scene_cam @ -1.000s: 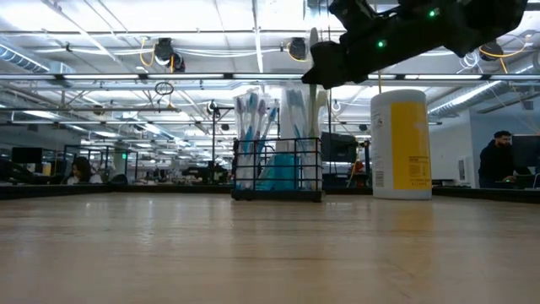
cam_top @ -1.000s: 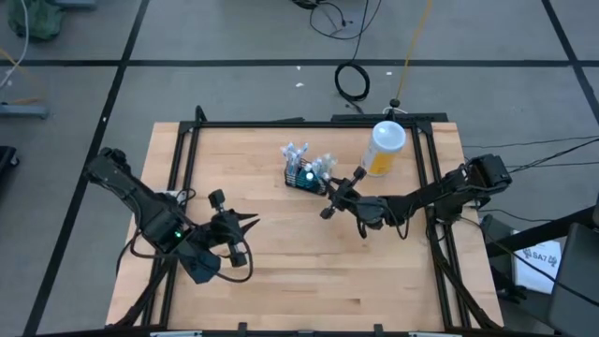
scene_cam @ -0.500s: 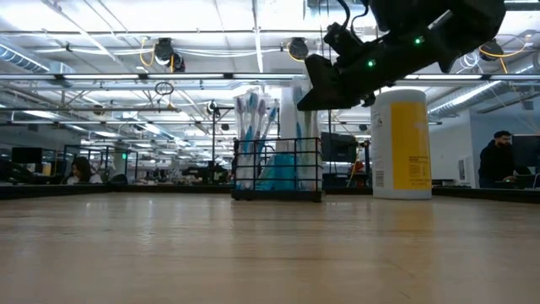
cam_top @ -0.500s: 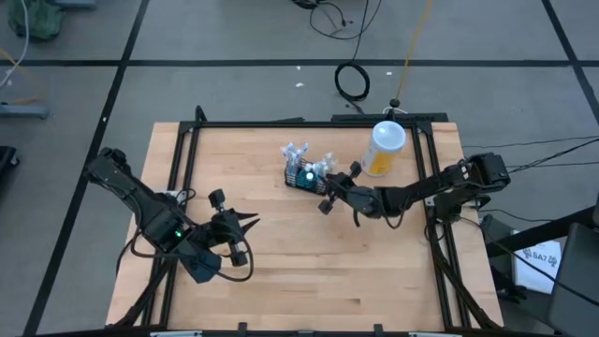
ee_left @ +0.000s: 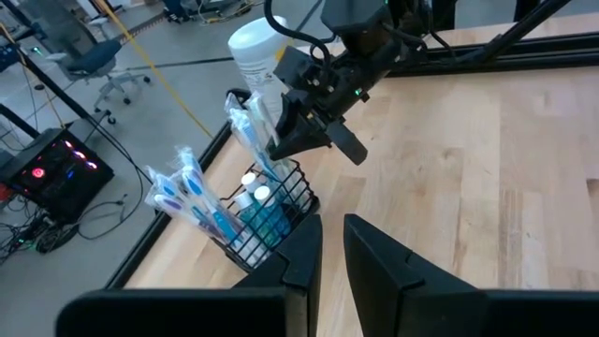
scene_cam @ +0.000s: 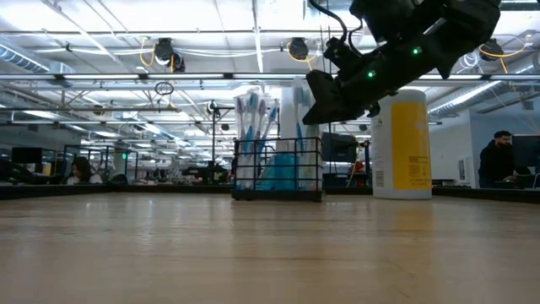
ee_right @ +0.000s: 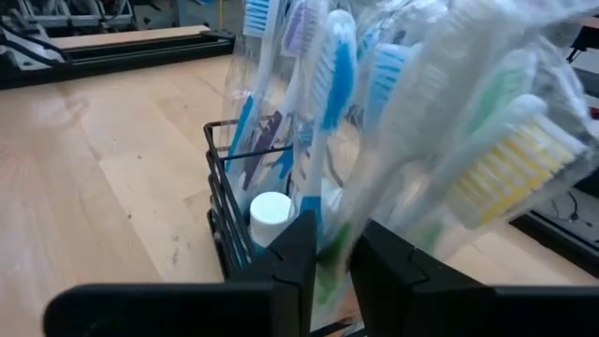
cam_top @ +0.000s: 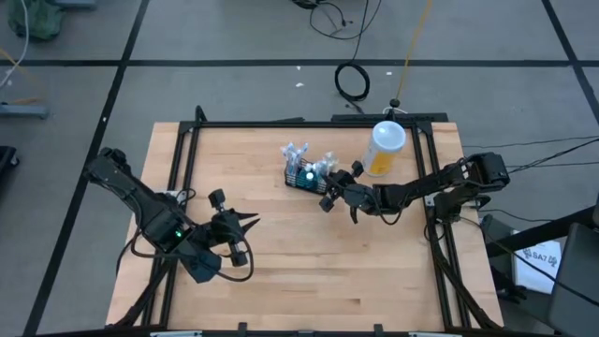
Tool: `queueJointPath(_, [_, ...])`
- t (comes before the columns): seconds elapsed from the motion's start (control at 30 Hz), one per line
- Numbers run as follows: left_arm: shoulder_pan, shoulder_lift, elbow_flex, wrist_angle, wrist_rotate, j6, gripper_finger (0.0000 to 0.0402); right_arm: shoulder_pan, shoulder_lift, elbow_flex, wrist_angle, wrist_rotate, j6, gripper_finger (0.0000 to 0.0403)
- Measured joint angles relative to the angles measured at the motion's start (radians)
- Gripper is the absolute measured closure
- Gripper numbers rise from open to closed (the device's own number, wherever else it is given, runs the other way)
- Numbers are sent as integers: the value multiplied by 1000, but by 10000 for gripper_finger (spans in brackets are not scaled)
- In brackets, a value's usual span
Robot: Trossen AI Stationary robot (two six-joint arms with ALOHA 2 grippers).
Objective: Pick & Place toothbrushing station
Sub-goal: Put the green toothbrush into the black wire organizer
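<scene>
Right gripper [cam_top: 328, 190] is seen nosed up against the toothbrushing station [cam_top: 307, 175], closer than a second ago, when it hung further off toward 4 o'clock of the caddy. In the low view it is dropped lower, now level with the wrapped brush heads [scene_cam: 253, 114]. Fingers are seen parted only narrowly in the right wrist view, with brush packets [ee_right: 393, 122] right ahead of them; a wrapped toothbrush is between them. This is judged as the placing of the brush into the caddy, pick already done.

The station is set on the table [cam_top: 281, 271] at about 12 o'clock of centre, upright on its base, with the yellow bottle [cam_top: 385, 148] near at its 2 o'clock. Its long axis is laid roughly 10-to-4 in the high view; brushes point up and fan outward.

Left gripper [cam_top: 245, 223] is parked at 8 o'clock of the table, fingers nearly together, empty.
</scene>
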Motion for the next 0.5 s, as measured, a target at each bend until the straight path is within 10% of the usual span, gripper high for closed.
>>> queueJointPath(0.5, [0,0,0,-1,0,0,350,56,-57,-1,24,8,-85,274])
